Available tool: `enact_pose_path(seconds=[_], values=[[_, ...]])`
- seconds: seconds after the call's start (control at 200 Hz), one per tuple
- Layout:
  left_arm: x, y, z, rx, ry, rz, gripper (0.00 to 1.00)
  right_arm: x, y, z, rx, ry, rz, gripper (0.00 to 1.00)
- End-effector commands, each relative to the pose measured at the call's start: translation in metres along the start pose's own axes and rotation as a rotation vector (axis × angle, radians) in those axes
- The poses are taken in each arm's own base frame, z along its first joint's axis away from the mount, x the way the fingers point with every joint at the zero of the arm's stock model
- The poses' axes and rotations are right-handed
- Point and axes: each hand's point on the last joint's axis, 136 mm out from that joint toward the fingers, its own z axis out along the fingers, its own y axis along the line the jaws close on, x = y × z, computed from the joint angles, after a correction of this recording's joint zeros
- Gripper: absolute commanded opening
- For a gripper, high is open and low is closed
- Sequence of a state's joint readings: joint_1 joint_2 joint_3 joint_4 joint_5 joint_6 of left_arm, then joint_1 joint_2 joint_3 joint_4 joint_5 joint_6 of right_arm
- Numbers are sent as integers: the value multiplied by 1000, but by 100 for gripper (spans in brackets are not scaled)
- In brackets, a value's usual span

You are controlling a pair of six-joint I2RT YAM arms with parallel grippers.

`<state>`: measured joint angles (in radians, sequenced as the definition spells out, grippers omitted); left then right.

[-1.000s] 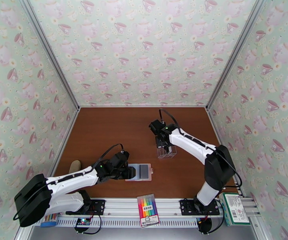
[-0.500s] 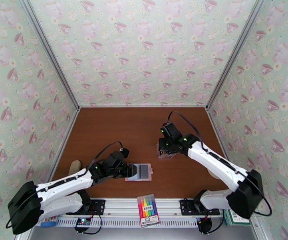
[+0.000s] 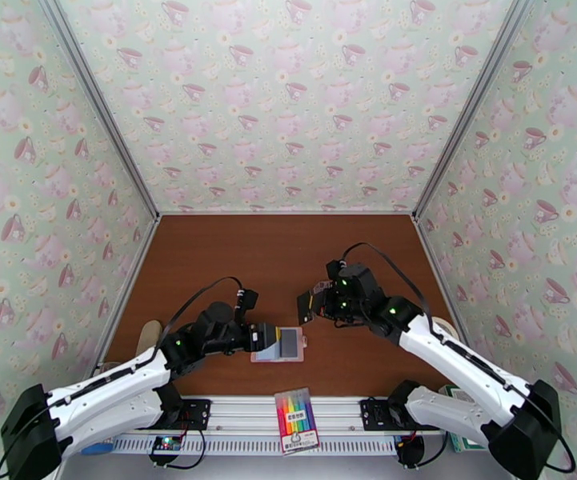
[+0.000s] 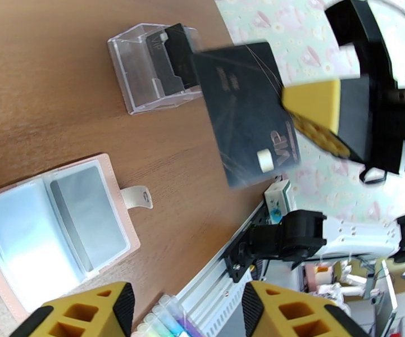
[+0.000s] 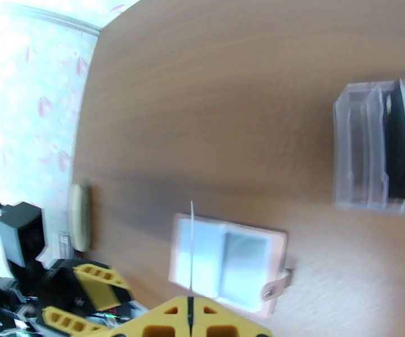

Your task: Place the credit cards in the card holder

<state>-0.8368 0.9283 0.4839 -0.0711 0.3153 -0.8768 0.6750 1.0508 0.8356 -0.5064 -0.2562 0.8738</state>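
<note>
The card holder (image 3: pixel 286 344) lies open near the table's front edge, a pink wallet with blue-grey slots, also visible in the left wrist view (image 4: pixel 56 220) and the right wrist view (image 5: pixel 227 264). My right gripper (image 3: pixel 314 306) is shut on one black credit card (image 4: pixel 247 108), held in the air above and to the right of the holder; it shows edge-on in the right wrist view (image 5: pixel 191 242). More dark credit cards (image 4: pixel 177 51) stand in a clear plastic box (image 5: pixel 371 147). My left gripper (image 3: pixel 266 338) is open and empty at the holder's left edge.
A pack of coloured markers (image 3: pixel 296 420) lies on the front rail below the holder. A beige oval object (image 3: pixel 150 334) sits by the left wall. Patterned walls close in the table on three sides.
My right arm has lifted a card out of the clear box and swung it left and nearer, toward the holder. The left arm has drawn back slightly and its jaws have widened.
</note>
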Motion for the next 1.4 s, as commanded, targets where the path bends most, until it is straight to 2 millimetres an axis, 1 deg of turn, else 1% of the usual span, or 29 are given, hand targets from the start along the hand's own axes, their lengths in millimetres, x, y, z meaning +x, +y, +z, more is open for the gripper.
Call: enact_pose_path(seconds=[0.0,0.085,0.26,0.576,0.716,0.846,1.032,1.177,1.277,1.287,1.307,1.392], values=[[-4,1,-2,5,-10,-94,57,6,11,-5,-80,8,150,0],[-8,-5,-3,39,-17,-127,57,8,9,-7,-85,0,186,0],[-14,-19,-2,103,-14,-170,57,13,4,-6,-110,-1,274,0],[-16,-29,5,144,13,-221,57,18,19,-7,-214,32,305,0],[-19,-40,8,188,29,-237,57,19,22,-10,-227,34,285,0],[-24,-54,5,234,27,-225,57,21,27,-13,-253,44,258,0],[-27,-66,3,272,36,-227,53,21,32,-15,-279,47,232,0],[-29,-73,0,284,35,-219,52,25,41,-16,-318,64,195,0],[-30,-76,2,289,40,-225,51,26,47,-18,-338,68,169,0],[-30,-77,2,292,39,-226,51,25,51,-25,-360,55,158,0],[-30,-78,2,298,42,-226,50,25,54,-28,-372,51,149,0],[-30,-82,2,306,45,-226,50,26,59,-30,-391,50,129,0]])
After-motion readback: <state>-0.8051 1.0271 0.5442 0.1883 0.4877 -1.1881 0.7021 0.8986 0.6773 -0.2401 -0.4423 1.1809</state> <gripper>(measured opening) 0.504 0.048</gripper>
